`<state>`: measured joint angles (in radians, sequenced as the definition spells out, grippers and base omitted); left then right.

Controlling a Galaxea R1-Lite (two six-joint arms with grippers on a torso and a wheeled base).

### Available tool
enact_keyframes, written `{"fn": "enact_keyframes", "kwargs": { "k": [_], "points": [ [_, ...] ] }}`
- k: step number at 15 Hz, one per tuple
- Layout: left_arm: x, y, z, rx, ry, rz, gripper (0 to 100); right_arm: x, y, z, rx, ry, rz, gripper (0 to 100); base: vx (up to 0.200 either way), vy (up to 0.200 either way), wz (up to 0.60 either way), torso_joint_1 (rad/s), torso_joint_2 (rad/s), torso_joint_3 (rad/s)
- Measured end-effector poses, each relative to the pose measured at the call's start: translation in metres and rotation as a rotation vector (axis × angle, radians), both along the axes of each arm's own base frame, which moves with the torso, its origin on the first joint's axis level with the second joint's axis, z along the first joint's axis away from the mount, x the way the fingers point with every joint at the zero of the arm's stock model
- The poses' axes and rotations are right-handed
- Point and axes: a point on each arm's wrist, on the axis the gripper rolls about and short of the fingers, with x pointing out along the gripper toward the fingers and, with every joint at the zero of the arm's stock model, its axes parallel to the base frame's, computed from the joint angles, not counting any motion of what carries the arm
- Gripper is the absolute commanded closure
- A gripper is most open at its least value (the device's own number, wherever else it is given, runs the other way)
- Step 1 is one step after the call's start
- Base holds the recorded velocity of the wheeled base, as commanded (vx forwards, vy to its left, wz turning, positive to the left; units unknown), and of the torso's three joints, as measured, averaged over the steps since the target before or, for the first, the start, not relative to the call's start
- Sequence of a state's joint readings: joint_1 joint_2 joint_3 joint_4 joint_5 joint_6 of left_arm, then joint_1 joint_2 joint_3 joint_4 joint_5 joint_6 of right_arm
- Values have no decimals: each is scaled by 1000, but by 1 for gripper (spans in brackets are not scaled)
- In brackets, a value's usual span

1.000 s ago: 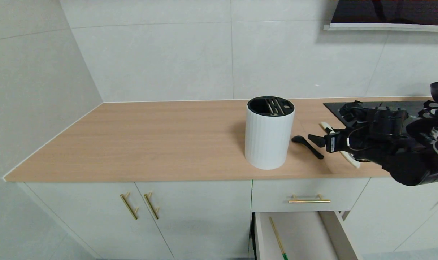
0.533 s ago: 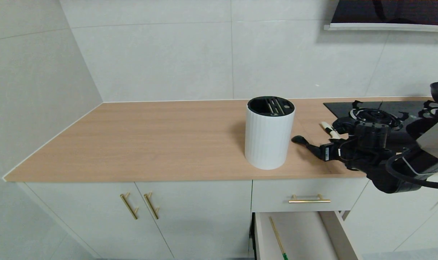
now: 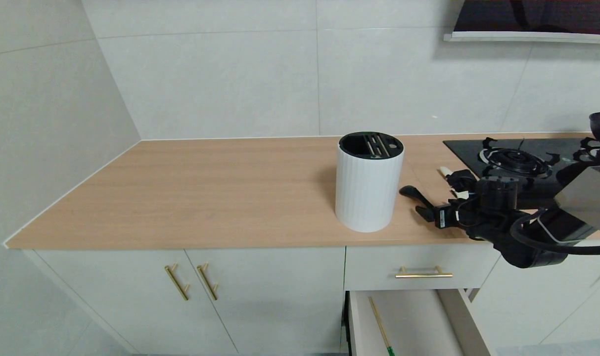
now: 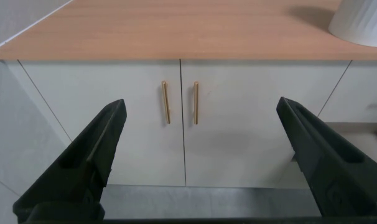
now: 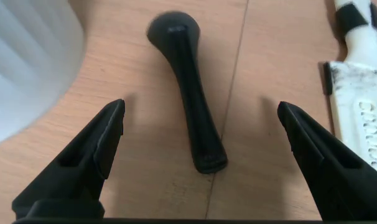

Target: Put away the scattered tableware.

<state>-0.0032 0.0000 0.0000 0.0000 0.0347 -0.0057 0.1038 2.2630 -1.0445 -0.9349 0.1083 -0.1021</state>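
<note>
— Wood-topped kitchen counter (image 3: 206,198) against pale tile, is that what you've got? How far along are you?

— Yes. I judge I'm partway at best. Two pieces lie loose on the counter. One is a black spoon (image 3: 409,191), just beside the white ribbed utensil holder (image 3: 366,188). The other is a white knife (image 3: 445,172), beyond the spoon towards the gas hob (image 3: 515,158). Below the counter a drawer (image 3: 458,316) stands pulled out with a green-tipped chopstick (image 3: 379,321) lying in it, so I take that one as put away.

— And the claws?

— My right gripper (image 5: 198,115) hangs low over the spoon, fingers spread wide, one to each side of the handle. As far as I can see it touches nothing. The spoon lies flat, its bowl end pointing away from my wrist camera. My left gripper (image 4: 201,118) is spread as well and carries nothing. It sits in front of the cabinet doors (image 4: 238,124), higher than the counter edge.

— So what's left?

— Everything on the counter. I reckon the spoon is the piece in hand, then the knife. Whether they belong in the holder's slots or the drawer, I can't tell. That handle is thin and flat on the wood, so I expect the pinch must go right down to the surface.
</note>
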Motion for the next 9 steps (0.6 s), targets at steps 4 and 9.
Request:
{"fn": "enact_keyframes", "kwargs": {
  "k": [4, 9],
  "points": [
    [0, 0, 0, 0, 0, 0, 0, 4, 0, -6, -7, 6, -19, 0, 0, 0, 0, 0, 0, 0],
    [0, 0, 0, 0, 0, 0, 0, 5, 0, -9, -8, 11, -20, 100, 0, 0, 0, 0, 0, 0]
  ]
}}
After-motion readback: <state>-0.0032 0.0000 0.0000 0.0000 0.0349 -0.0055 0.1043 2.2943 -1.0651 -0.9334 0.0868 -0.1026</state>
